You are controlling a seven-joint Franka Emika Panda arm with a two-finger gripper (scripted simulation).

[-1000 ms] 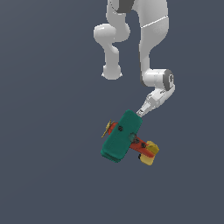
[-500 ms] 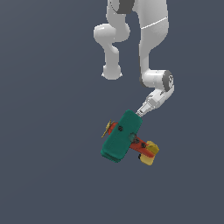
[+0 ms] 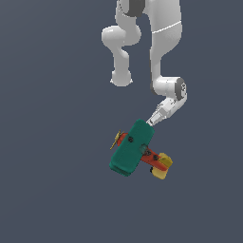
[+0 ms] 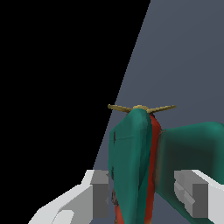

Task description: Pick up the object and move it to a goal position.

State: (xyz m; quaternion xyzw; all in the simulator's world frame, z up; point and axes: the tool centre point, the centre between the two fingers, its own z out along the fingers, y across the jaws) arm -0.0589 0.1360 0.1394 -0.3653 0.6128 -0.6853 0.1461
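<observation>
**End effector straddles the biplane, fingers not yet closed on it**

The toy biplane (image 3: pixel 133 153) lies on the dark grey counter (image 3: pixel 52 142) at about 6 o'clock from the arm's base in the exterior view. Its yellow propeller (image 3: pixel 116 141) points toward 10 o'clock and its yellow tail (image 3: pixel 163 166) toward 4 o'clock. The broad teal wings run across the red body (image 3: pixel 153 158).

The end effector (image 4: pixel 143 196) sits at one end of the wings. In the wrist view its 2 grey fingers (image 4: pixel 100 194) stand wide apart, 1 on each side of the upper wing and body. A gap shows between each pad and the plane, so it holds nothing as far as these views show. The exterior view shows the fingertips at the wing's upper-right end.

Handling is a judgement from shape alone. The plane looks rigid and light, with smooth, rounded wing surfaces that could slide between flat pads. The propeller and tail are thin and look like the parts most likely to catch or twist the toy if pinched. The best hold seems to be across the stacked wings and body near the centre, where the mass probably sits. Gripped off-centre, it would probably swing nose or tail down once lifted.
</observation>
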